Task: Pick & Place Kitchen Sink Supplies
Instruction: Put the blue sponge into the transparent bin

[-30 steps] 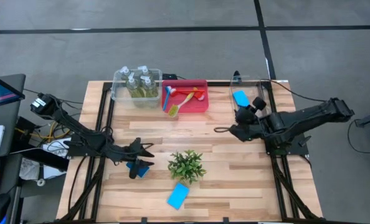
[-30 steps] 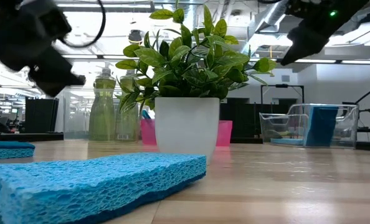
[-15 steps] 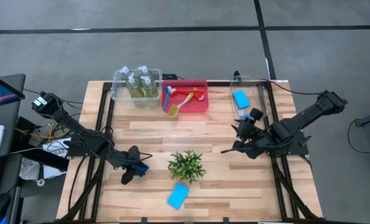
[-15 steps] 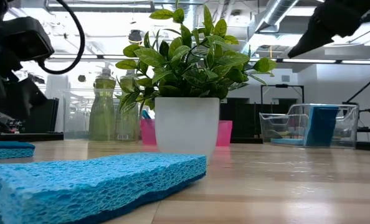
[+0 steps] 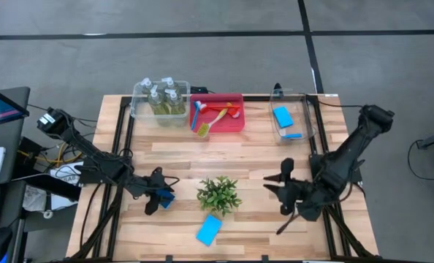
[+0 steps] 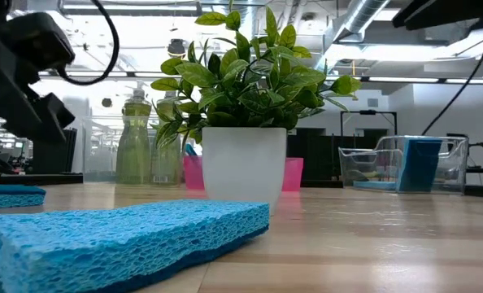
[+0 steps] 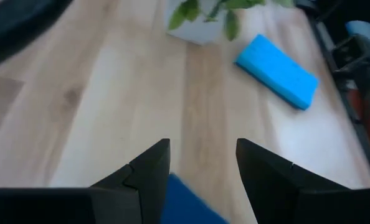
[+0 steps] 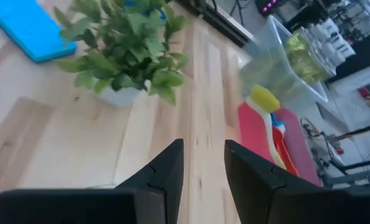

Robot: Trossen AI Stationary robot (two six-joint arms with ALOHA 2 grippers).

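A dark-blue sponge [image 5: 168, 197] lies flat on the table left of the plant. My left gripper [image 5: 159, 193] hovers over it, open, and the sponge's corner [image 7: 188, 202] shows below the gap between the fingers. In the low view the sponge [image 6: 10, 195] rests on the table with the arm above it. A light-blue sponge [image 5: 209, 229] lies flat near the front edge. My right gripper [image 5: 277, 191] is open and holds nothing, right of the plant and pointing toward it. Bottles [image 5: 162, 98] stand in a clear bin, and brushes [image 5: 213, 115] lie in a red bin.
A small potted plant [image 5: 218, 193] stands mid-table between the two grippers. A clear bin [image 5: 291, 124] at the back right holds a blue sponge [image 5: 282, 115]. The bottle bin and the red bin [image 5: 235, 98] line the far edge. Bare wood lies between the bins and the plant.
My right gripper has swung from beside the back-right clear bin toward the table's near edge, and has turned to face the plant. My left gripper has tipped its fingers further down over the dark-blue sponge. No object has moved.
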